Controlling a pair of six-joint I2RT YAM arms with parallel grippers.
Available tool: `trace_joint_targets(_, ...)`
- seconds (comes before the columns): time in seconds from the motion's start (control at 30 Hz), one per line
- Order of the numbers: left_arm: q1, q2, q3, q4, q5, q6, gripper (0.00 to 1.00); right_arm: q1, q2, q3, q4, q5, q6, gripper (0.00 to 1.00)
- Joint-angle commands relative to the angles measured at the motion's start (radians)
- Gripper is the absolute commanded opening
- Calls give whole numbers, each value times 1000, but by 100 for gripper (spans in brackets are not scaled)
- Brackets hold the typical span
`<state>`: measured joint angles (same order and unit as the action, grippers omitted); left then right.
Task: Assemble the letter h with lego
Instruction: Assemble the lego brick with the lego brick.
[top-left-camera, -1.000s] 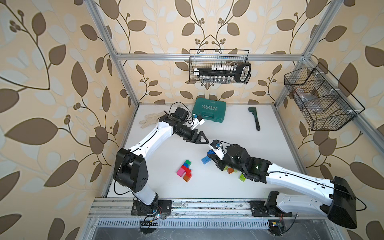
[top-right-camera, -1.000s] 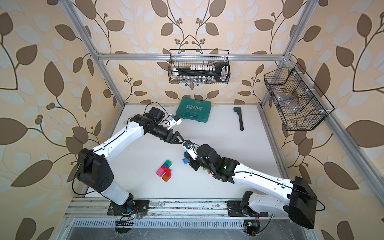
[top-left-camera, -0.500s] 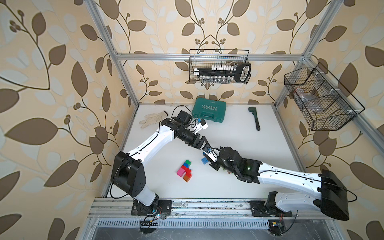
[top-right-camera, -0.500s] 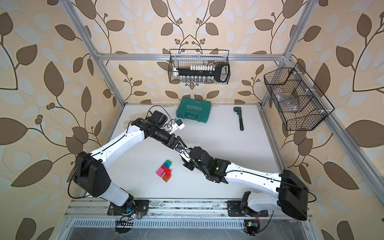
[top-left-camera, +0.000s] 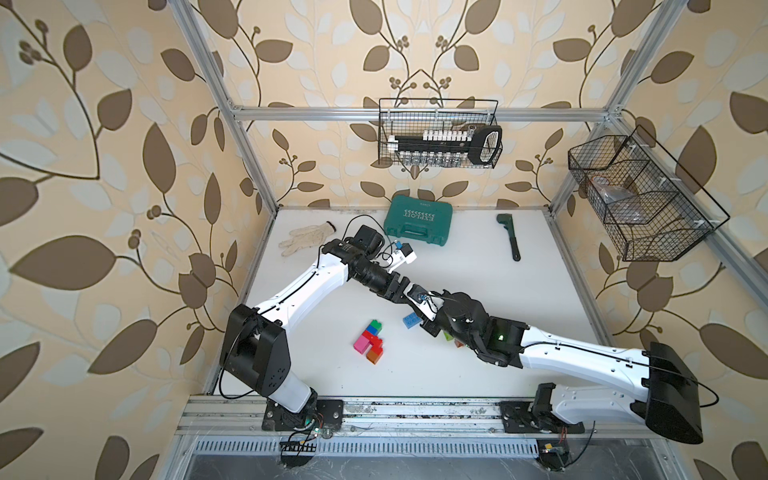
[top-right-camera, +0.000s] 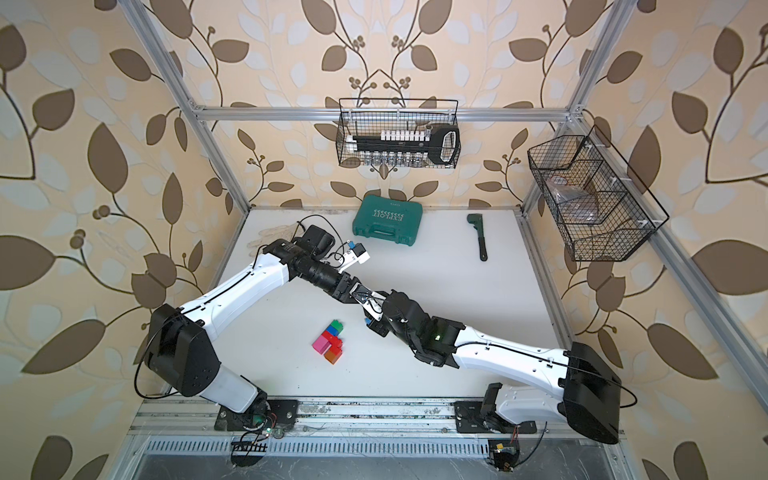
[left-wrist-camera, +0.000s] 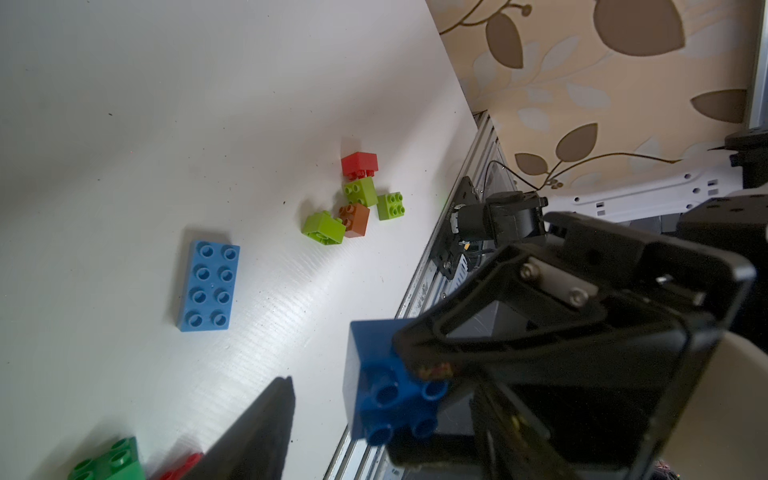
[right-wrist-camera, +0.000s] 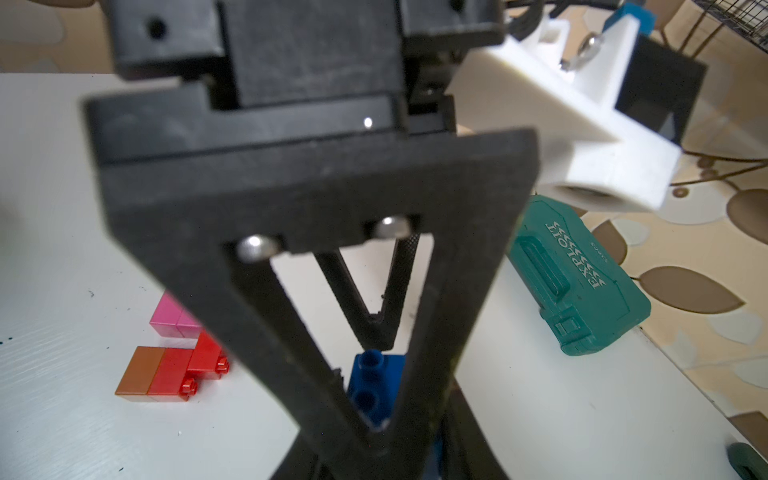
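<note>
Now: mid-air hand-over. Your right gripper (left-wrist-camera: 415, 374) pinches dark blue square brick (left-wrist-camera: 374, 374) above table (top-left-camera: 478, 291) centre. Left gripper (top-left-camera: 409, 296) is half open and straddles it, finger (left-wrist-camera: 257, 424) apart from brick. Next, likely: seat left grip squarely before right lets go, then carry to partial build (top-left-camera: 370, 343), near left.

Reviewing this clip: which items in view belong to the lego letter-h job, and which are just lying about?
Job: dark blue brick; long light-blue brick; loose lime, orange and red bricks; joined brick cluster.
Lying about: teal case; white glove; dark green tool; back-wall wire basket; side-wall wire basket.
</note>
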<state>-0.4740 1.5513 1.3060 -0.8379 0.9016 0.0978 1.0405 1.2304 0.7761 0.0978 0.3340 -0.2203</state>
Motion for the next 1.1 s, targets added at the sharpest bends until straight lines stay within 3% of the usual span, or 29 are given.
trace_joint_targets(0.0, -32, -1, -1, -44, 20, 48, 61, -8, -26, 2, 100, -2, -19, 29)
trace_joint_targets(0.17, -36, 26, 25, -64, 8, 51, 42, -10, -11, 8, 110, -3, -36, 30)
trace_joint_targets(0.3, -36, 29, 32, -53, -15, 46, 31, -10, -16, -3, 83, 4, -25, 37)
trace_joint_targets(0.47, -37, 45, 23, -38, -85, 56, 29, -25, -63, -72, 42, -47, 35, 57)
trace_joint_targets(0.6, -40, 71, 12, -8, -211, 76, 26, -62, -142, -168, 37, -131, 137, 60)
trace_joint_targets(0.73, -99, 113, 8, 22, -398, 113, 26, -166, -248, -237, -21, -210, 322, 63)
trace_joint_targets(0.87, -184, 148, -26, 79, -554, 140, 29, -306, -264, -190, -264, -184, 531, 73)
trace_joint_targets(0.97, -236, 186, -32, 100, -668, 161, 29, -420, -231, -118, -424, -302, 590, 74)
trace_joint_targets(1.07, -263, 221, -7, 93, -713, 185, 29, -503, -226, -96, -478, -361, 648, 77)
